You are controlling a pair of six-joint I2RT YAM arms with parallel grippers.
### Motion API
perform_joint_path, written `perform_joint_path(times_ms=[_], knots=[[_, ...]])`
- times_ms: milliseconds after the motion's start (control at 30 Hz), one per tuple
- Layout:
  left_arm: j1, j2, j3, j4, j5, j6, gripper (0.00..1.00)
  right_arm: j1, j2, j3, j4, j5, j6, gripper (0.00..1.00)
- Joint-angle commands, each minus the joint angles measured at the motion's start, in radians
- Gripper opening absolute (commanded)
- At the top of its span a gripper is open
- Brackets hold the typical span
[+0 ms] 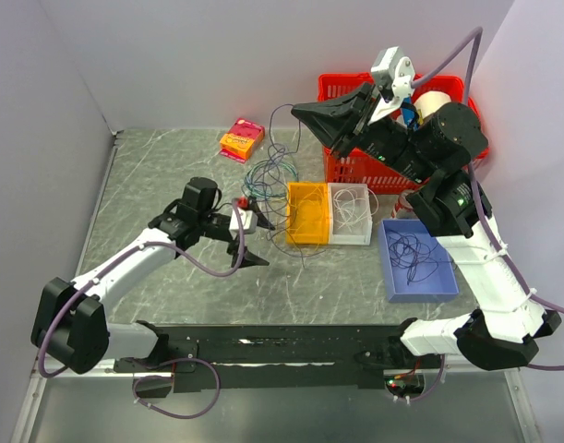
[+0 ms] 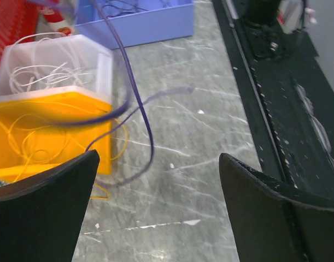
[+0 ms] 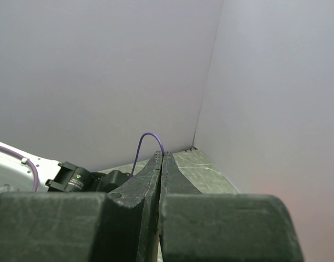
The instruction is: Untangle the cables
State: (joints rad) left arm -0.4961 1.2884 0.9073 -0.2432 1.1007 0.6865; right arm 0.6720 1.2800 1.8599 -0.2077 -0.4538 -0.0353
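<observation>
Right gripper (image 3: 162, 156) is clamped on a dark purple strand (image 3: 147, 136), so I'd draw it up slowly. Left gripper (image 2: 158, 164) gapes empty; use it to pin the cable bunch (image 1: 269, 175).

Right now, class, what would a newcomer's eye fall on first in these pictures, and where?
The right hand, raised high by the red basket at the back, is shut on a thin purple wire strand. Mid-table, a yellow tray, a clear tray and a blue tray stand side by side, each holding loose wires; the left hand hangs wide open beside the yellow one.
</observation>
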Motion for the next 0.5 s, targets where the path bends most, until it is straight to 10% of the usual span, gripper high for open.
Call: perform_joint_path(times_ms=[0, 300, 433, 467], knots=[[-0.016, 0.012, -0.025, 0.217, -0.07, -0.186, 0.99, 0.011, 0.004, 0.021, 0.031, 0.01, 0.018, 0.0], [-0.036, 0.034, -0.047, 0.306, -0.059, -0.28, 0.63, 0.017, 0.004, 0.015, 0.034, 0.012, 0.018, 0.0], [-0.038, 0.032, -0.056, 0.306, -0.085, -0.288, 0.01, 0.015, -0.004, 0.015, 0.024, 0.02, 0.014, 0.0], [-0.038, 0.029, -0.062, 0.308, -0.108, -0.307, 0.01, 0.015, -0.005, 0.016, 0.016, 0.033, 0.008, 0.0]])
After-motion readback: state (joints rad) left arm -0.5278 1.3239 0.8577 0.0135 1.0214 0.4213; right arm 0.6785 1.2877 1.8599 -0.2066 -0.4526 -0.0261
